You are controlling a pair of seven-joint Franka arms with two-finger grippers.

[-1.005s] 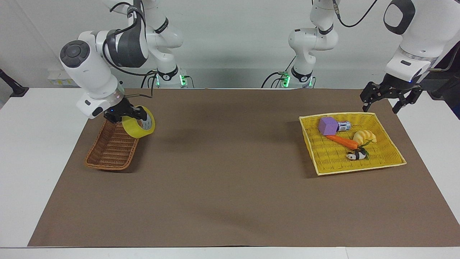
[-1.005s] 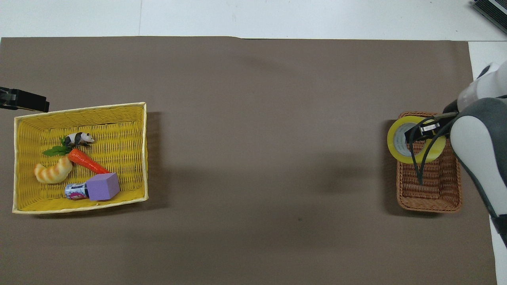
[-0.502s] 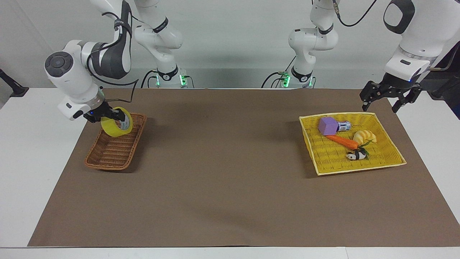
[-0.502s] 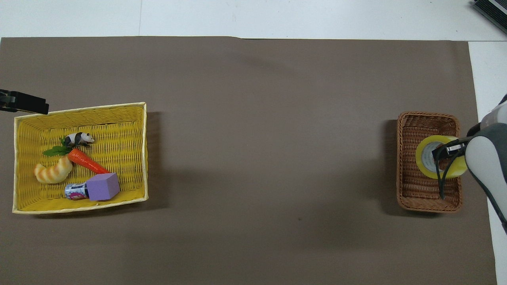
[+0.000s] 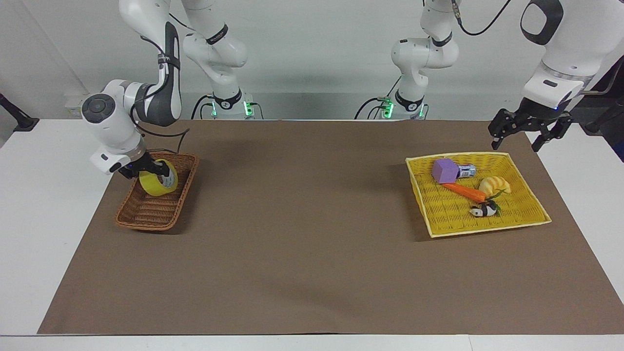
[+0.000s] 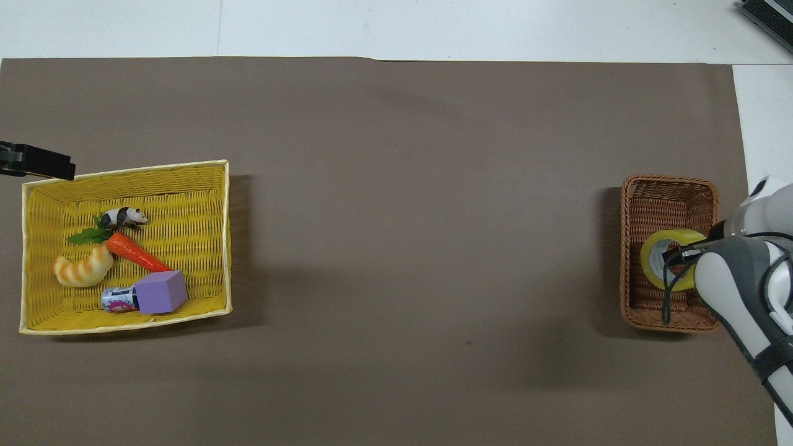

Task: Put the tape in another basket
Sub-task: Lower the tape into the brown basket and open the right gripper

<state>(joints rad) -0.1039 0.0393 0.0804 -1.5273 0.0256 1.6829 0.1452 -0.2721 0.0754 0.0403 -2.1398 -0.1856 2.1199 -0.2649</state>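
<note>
The yellow tape (image 5: 155, 185) is tilted inside the brown wicker basket (image 5: 145, 224) at the right arm's end of the table. My right gripper (image 5: 154, 171) is shut on the tape's upper rim and is lowered into the basket's half nearer the robots. In the overhead view the tape (image 6: 653, 267) lies within the basket (image 6: 669, 181), partly under the right gripper (image 6: 676, 255). My left gripper (image 5: 528, 135) is open and empty, up over the mat by the yellow basket's edge farthest from the robots; its tip shows in the overhead view (image 6: 37, 163).
A square yellow basket (image 5: 487, 230) at the left arm's end holds a purple block (image 5: 444, 170), a small can (image 5: 466, 171), a carrot (image 5: 464, 192), a croissant (image 5: 495, 185) and a panda toy (image 5: 483, 210). A brown mat (image 5: 302, 219) covers the table.
My right gripper has carried the tape from over the brown basket's rim to over its middle and down into it. The left arm has barely moved.
</note>
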